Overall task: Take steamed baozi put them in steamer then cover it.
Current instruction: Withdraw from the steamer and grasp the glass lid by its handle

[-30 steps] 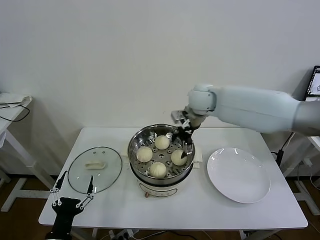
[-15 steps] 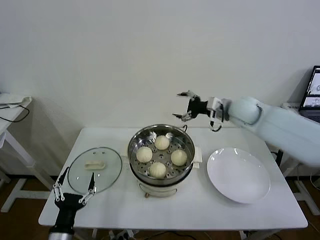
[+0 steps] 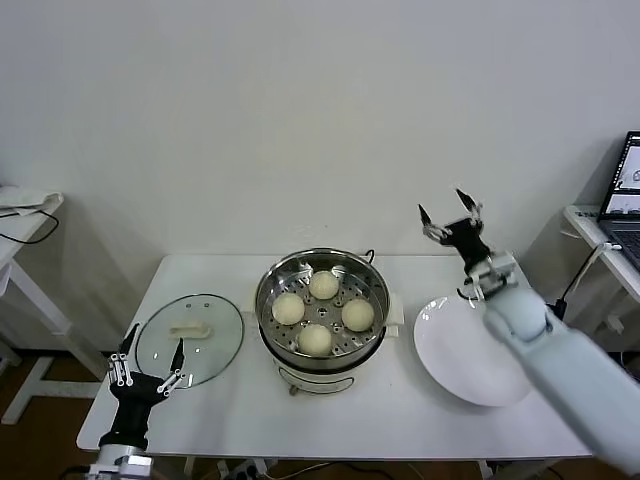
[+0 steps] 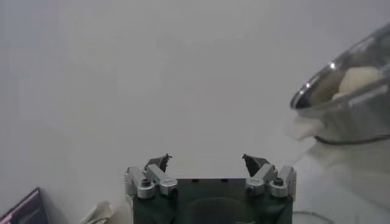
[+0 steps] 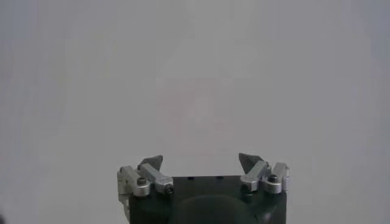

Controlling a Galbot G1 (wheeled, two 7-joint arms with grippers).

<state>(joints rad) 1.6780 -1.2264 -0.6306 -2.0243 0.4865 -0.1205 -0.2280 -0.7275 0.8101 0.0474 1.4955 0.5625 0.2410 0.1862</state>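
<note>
I had swung the right gripper (image 3: 449, 213) clear, jaws wide and empty; all four buns (image 3: 322, 284) sat in the steamer (image 3: 322, 352). The left gripper (image 3: 146, 362), jaws wide, waited by the lid (image 3: 190, 338).

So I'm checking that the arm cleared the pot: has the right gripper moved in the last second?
Yes. The right gripper has left the steamer and now points up, open, above the white plate.
</note>
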